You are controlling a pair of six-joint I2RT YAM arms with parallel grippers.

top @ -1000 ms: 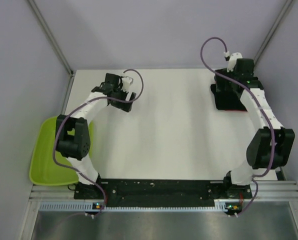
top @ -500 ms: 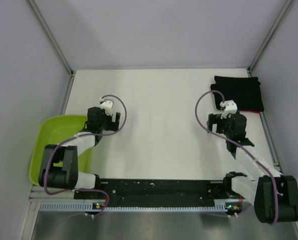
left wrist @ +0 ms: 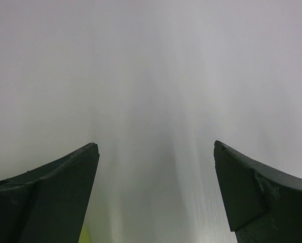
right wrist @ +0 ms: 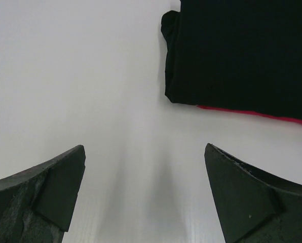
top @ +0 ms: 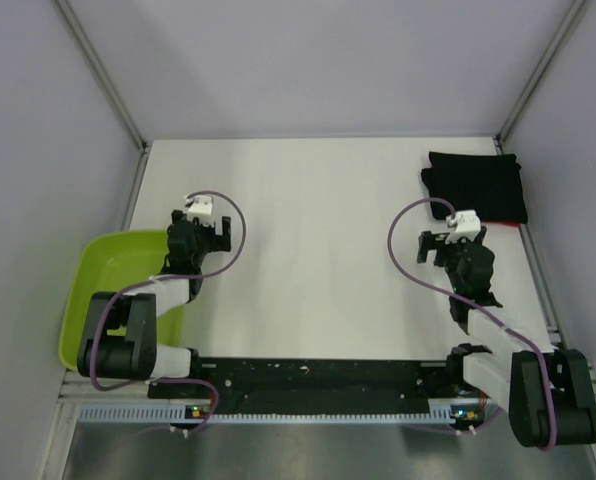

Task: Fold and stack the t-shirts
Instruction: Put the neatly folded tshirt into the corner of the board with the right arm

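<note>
The black t-shirt [top: 476, 186] lies folded at the table's far right, on top of the red t-shirt [top: 508, 224], of which only a thin edge shows. In the right wrist view the black shirt [right wrist: 242, 55] fills the upper right with the red edge [right wrist: 252, 113] below it. My right gripper [top: 448, 243] is open and empty, pulled back just short of the stack; its jaws stand wide apart [right wrist: 145, 152]. My left gripper [top: 200, 226] is open and empty over bare table on the left [left wrist: 156, 149].
A lime-green tray [top: 106, 290] sits on the table's near left corner beside my left arm. The white table [top: 318, 240] is walled by grey panels on three sides. A black rail [top: 318, 378] runs along the near edge.
Both arms have drawn back from the far side toward their bases. The right gripper left the folded black shirt uncovered on the red one. In the last half second both moved only slightly.
</note>
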